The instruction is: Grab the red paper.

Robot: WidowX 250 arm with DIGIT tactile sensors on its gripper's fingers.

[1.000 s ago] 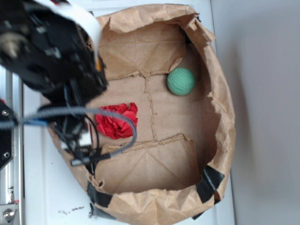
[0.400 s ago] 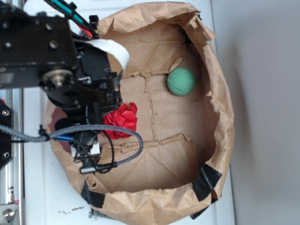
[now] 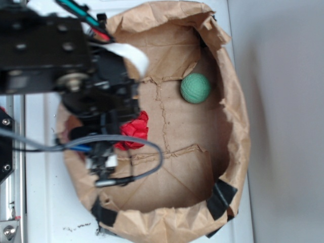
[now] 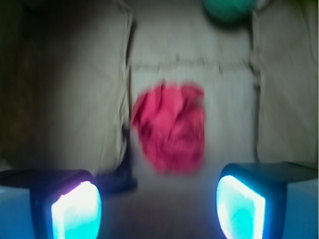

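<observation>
A WidowX arm (image 3: 55,66) is hanging over the left side of an opened brown paper bag (image 3: 230,126), its black body covering part of the red paper (image 3: 135,132) that is lying on the bag's flat floor. From the exterior camera only the wad's right portion is showing, peeking out beside the arm's cables (image 3: 126,147). The green ball (image 3: 195,88) is sitting well apart from it, near the bag's far wall.

In the wrist view, blurred by motion, the red paper (image 4: 170,128) is lying ahead of the gripper (image 4: 158,209), between its two glowing fingertips (image 4: 77,211) and slightly beyond them. The fingers are standing wide apart, touching nothing. The crumpled wad is appearing somewhat taller than wide in this view, its long axis running roughly away from the camera, toward the green ball (image 4: 229,9) at the top edge; its folds are too smeared to tell any clear pointing end.
</observation>
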